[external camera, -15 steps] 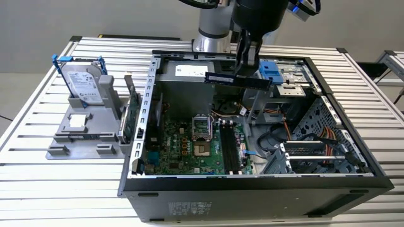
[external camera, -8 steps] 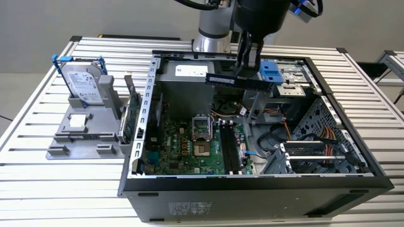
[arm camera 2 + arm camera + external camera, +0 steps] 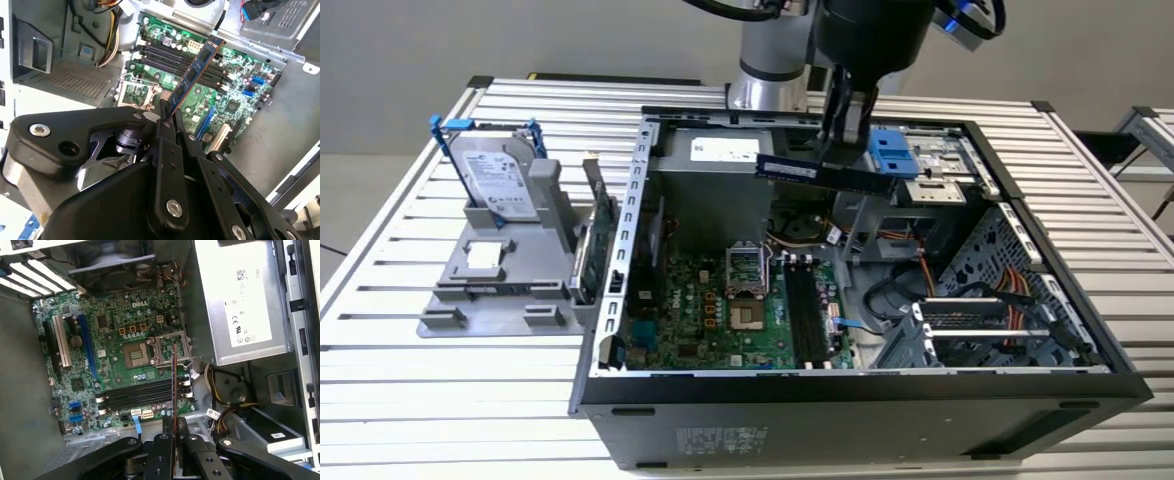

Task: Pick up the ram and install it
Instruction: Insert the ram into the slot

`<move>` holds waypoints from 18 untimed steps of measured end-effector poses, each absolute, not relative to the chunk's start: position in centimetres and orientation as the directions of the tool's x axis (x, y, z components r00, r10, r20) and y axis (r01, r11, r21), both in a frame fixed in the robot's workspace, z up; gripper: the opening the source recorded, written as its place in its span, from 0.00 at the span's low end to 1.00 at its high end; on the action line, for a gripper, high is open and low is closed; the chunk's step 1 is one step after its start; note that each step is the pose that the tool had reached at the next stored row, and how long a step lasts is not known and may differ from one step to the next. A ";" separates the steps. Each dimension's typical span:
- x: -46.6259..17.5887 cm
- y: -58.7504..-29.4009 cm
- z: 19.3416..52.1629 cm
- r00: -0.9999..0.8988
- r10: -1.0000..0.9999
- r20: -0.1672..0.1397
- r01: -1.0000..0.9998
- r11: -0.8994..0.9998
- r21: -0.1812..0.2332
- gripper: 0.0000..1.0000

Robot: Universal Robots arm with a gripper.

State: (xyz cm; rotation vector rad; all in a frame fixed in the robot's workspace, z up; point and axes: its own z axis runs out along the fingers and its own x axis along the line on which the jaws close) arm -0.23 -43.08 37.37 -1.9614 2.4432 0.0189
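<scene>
1. Exterior view: the gripper [image 3: 837, 150] hangs over the open computer case [image 3: 854, 420], its fingers clamped on the ram [image 3: 867, 181].
2. The ram is in the air, lying roughly level and long-side across. It is above the back part of the case, just beside a blue drive-bay bracket [image 3: 897, 152].
3. Lower down in the case lies the green motherboard [image 3: 720, 310], with the black memory slots [image 3: 803, 310] beside the CPU socket [image 3: 744, 270]. The ram is well apart from the slots and not seated.
4. At the exterior view's left, a grey holder [image 3: 494, 290] stands on the slatted table [image 3: 427, 400]. It carries a silver hard drive [image 3: 500, 175] with blue rails, propped upright, and a green expansion card [image 3: 594, 235] just beside the case wall.
5. Second wrist view: the ram [image 3: 197, 75] juts out from the gripper [image 3: 170, 117] as a dark blue stick, pinched near its middle, with the memory slots [image 3: 170, 57] behind it.
6. First wrist view: the ram [image 3: 173, 385] shows edge-on as a thin line rising from the gripper [image 3: 173, 432]. It crosses the memory slots [image 3: 140, 395], and a grey power supply [image 3: 245, 300] lies to one side.
</scene>
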 end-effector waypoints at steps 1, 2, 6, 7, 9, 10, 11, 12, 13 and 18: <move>-0.2 -43.1 37.4 -0.221 -0.975 -0.014 -0.975 0.221 0.004 0.00; -0.2 -43.1 37.4 -0.227 -0.974 -0.014 -0.974 0.227 0.004 0.00; -0.2 -43.1 37.4 -0.254 -0.967 -0.014 -0.967 0.254 0.004 0.00; -0.2 -43.1 37.4 -0.261 -0.965 -0.014 -0.965 0.261 0.004 0.00; -0.2 -43.1 37.4 -0.274 -0.962 -0.014 -0.962 0.274 0.004 0.00; -0.2 -43.1 37.4 -0.280 -0.960 -0.014 -0.960 0.280 0.004 0.00; -0.2 -43.1 37.4 -0.286 -0.958 -0.014 -0.958 0.286 0.004 0.00; -0.2 -43.1 37.4 -0.292 -0.956 -0.014 -0.956 0.292 0.004 0.00; -0.2 -43.1 37.4 -0.298 -0.954 -0.014 -0.955 0.298 0.004 0.00; -0.2 -43.1 37.4 -0.332 -0.943 -0.014 -0.943 0.332 0.004 0.00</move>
